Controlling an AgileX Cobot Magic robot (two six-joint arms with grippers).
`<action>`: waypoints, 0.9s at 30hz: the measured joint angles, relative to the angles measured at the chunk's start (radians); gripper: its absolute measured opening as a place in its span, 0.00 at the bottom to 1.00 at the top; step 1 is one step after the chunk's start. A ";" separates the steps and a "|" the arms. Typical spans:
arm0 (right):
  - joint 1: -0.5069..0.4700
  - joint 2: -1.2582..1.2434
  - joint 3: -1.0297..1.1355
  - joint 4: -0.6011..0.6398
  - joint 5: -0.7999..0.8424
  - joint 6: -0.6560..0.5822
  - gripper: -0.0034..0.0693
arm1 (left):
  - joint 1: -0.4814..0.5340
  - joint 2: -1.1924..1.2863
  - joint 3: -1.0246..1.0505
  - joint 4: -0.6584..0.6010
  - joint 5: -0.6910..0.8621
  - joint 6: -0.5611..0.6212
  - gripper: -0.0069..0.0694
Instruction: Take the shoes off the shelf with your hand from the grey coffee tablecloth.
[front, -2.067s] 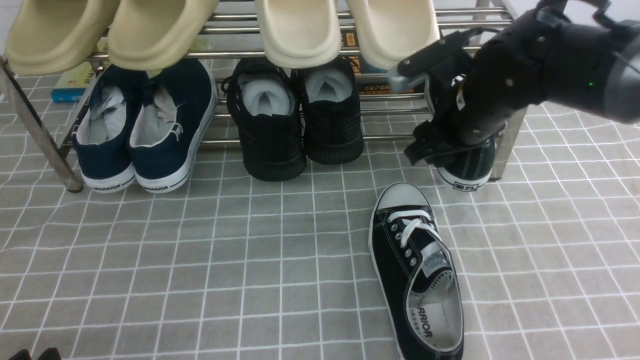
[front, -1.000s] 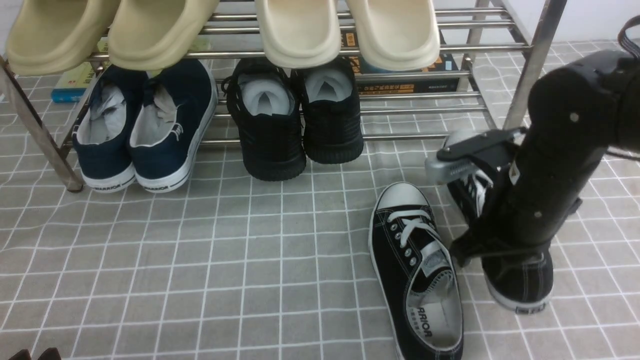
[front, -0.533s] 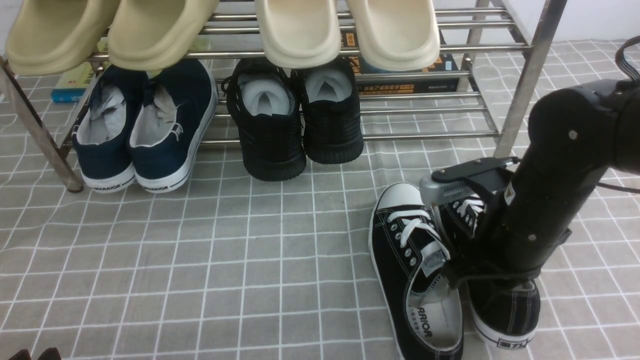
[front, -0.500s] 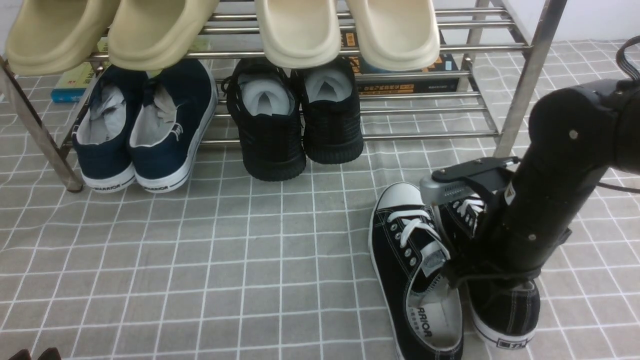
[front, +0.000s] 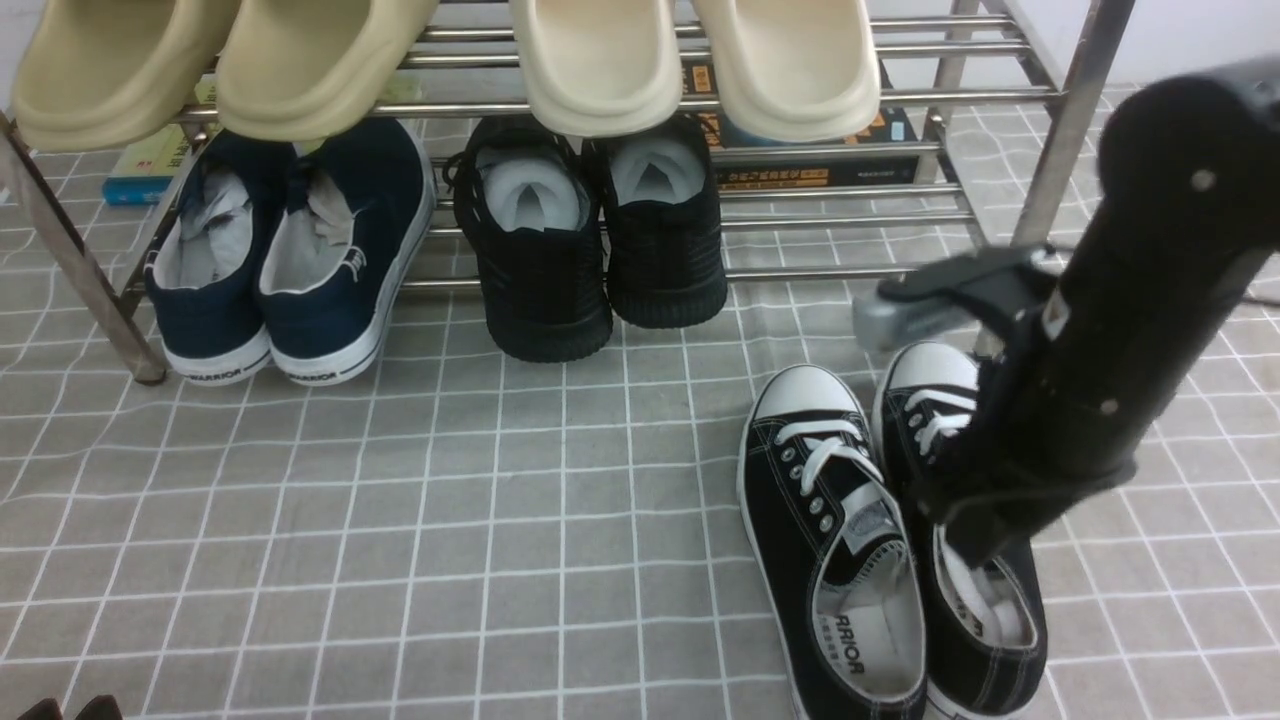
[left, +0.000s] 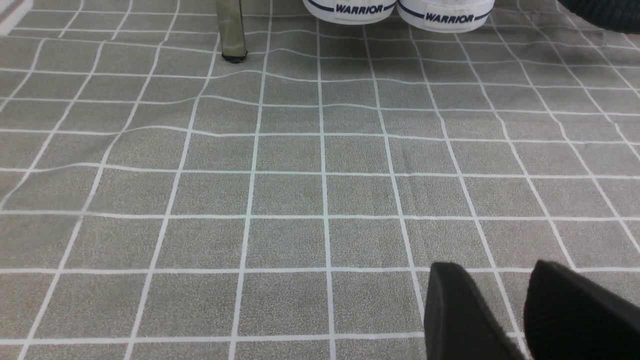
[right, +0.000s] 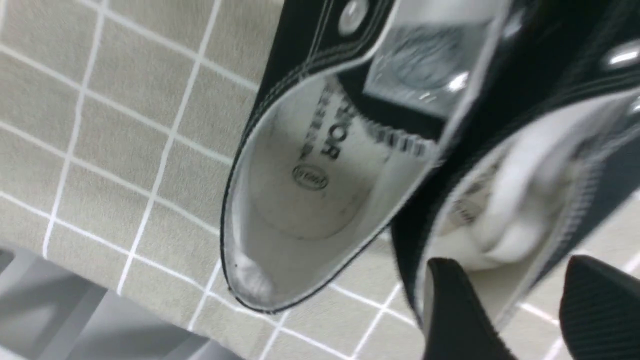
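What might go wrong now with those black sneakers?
The right gripper hovers close over the right-hand sneaker, so a fingertip could snag its opening as the arm moves. The two sneakers lie side by side, so a bump might also push the left-hand one askew.

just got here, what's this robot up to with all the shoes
It is taking shoes off the rack. Both black canvas sneakers now lie side by side on the grid cloth. The right end effector is open over the right-hand one, apparently just letting go. The left end effector holds nothing.
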 joint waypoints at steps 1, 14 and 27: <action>0.000 -0.026 -0.004 -0.009 0.000 0.000 0.42 | 0.000 0.000 0.000 0.000 0.000 0.000 0.40; 0.000 -0.512 0.055 -0.168 -0.035 0.046 0.03 | 0.000 0.000 0.000 0.000 0.000 0.000 0.40; 0.000 -1.246 0.576 -0.207 -0.475 0.092 0.03 | 0.000 0.000 0.000 0.000 0.000 0.000 0.40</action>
